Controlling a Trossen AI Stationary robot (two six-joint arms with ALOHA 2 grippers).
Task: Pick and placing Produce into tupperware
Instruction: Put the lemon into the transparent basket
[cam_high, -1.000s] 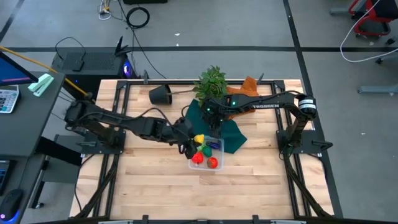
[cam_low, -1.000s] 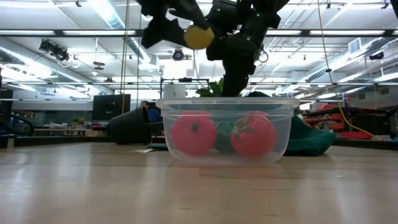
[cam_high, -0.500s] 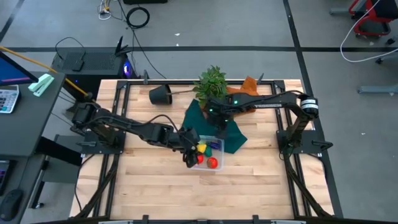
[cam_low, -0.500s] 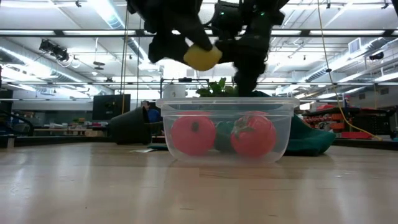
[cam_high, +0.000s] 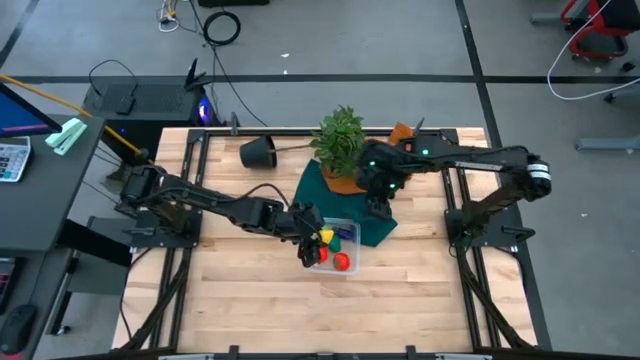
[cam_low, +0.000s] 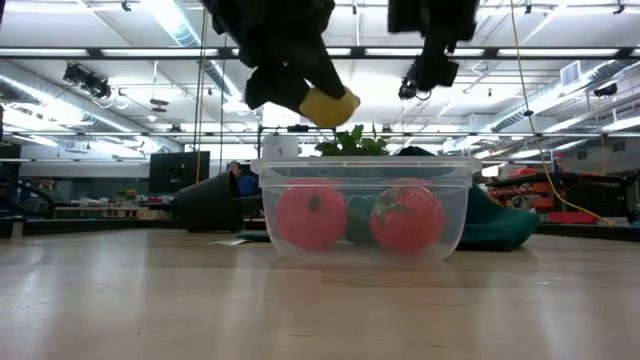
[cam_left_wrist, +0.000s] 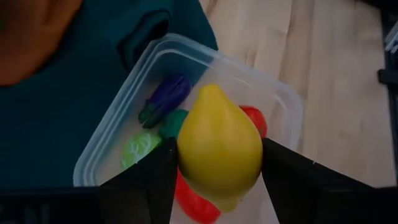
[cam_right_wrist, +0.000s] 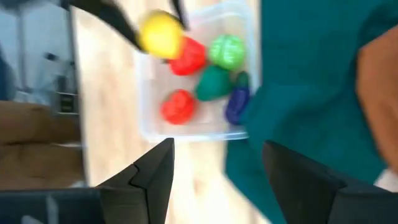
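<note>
Clear tupperware (cam_high: 334, 246) sits mid-table (cam_high: 250, 300), one end on teal cloth (cam_high: 345, 195), bare wood around its other sides. Inside: two red pieces, green ones, a purple one. Left pincer (cam_high: 318, 238) clamps a yellow lemon (cam_left_wrist: 219, 144) above its rim. Right pincer (cam_high: 377, 208) hangs empty, parted, over the cloth.

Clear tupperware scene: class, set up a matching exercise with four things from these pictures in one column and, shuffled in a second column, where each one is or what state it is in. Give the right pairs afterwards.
Things
1. yellow lemon
2. purple eggplant
3. clear tupperware
4. right hand

Places or states
A. lying inside the container
B. empty, above the dark green cloth
C. gripped in the left hand, above the container
D. resting partly on the wooden table, partly on the cloth's edge

Pairs: 1-C, 2-A, 3-D, 4-B
</note>
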